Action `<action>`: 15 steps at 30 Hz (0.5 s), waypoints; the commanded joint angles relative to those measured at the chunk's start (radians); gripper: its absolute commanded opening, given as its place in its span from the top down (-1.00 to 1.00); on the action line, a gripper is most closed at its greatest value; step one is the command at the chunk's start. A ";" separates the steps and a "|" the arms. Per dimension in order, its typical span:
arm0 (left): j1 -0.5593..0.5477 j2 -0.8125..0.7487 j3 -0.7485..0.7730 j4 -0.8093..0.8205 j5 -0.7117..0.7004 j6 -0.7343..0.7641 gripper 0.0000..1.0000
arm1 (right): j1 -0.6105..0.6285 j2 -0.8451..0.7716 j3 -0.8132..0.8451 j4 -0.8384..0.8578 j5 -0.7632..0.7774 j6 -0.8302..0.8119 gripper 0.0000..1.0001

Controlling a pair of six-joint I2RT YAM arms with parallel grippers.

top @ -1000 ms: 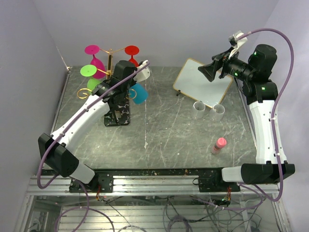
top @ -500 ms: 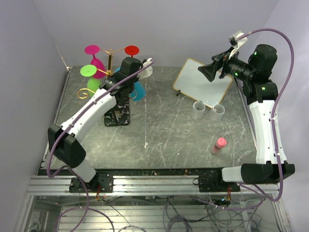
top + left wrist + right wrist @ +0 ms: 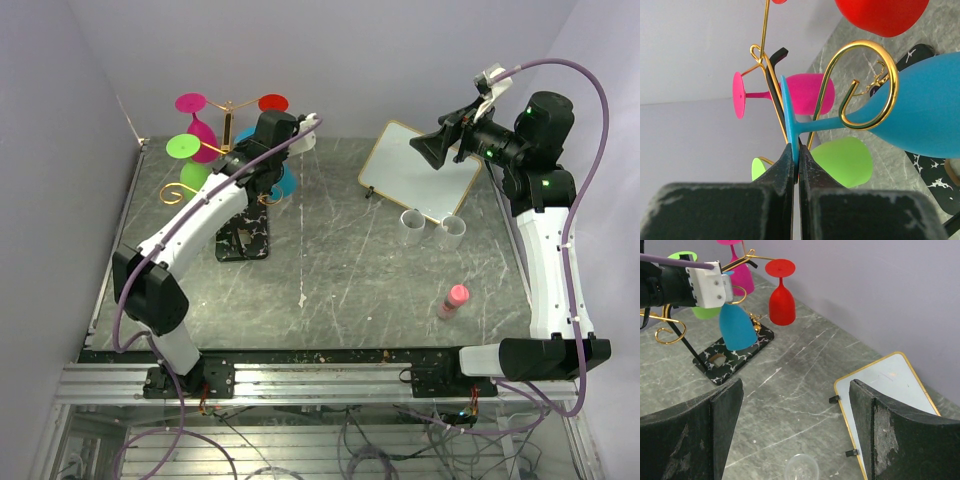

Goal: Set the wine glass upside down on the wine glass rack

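The thin gold metal tree-shaped wine glass rack (image 3: pixel 228 128) stands on its flat black base with white marks (image 3: pixel 243 241) on the grey marbled worktop (image 3: pixel 340 265). The left pincer (image 3: pixel 795 150) is clamped tight on the rim of the round foot of the blue plastic wine glass (image 3: pixel 920 110), right at the rack. The glass hangs bowl-down above the rack's base. In the left wrist view its stem runs across one of the rack's curled gold arm ends (image 3: pixel 892 85), whose hooked tip crosses in front of the stem. Whether the foot bears on the curl cannot be told.

A pink plastic glass (image 3: pixel 805 92), a lime-green one (image 3: pixel 845 160) and a red one (image 3: pixel 781 302) also hang upside down on the rack.

The right pincer (image 3: pixel 795 390) is raised well apart from the rack, its jaws spread wide with nothing between them.
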 commanded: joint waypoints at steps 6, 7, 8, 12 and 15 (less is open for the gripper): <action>0.010 0.027 0.059 0.043 -0.034 0.049 0.86 | -0.008 -0.021 0.015 0.008 -0.010 -0.009 -0.74; 0.009 0.032 0.065 0.044 -0.034 0.051 0.86 | -0.008 -0.021 0.014 0.008 -0.009 -0.010 -0.74; 0.009 0.038 0.071 0.045 -0.035 0.052 0.86 | -0.008 -0.022 0.012 0.008 -0.009 -0.010 -0.74; 0.009 0.057 0.089 0.053 -0.036 0.060 0.86 | -0.010 -0.026 0.014 0.006 -0.009 -0.010 -0.74; 0.008 0.074 0.115 0.051 -0.034 0.059 0.86 | -0.010 -0.027 0.015 0.006 -0.012 -0.009 -0.74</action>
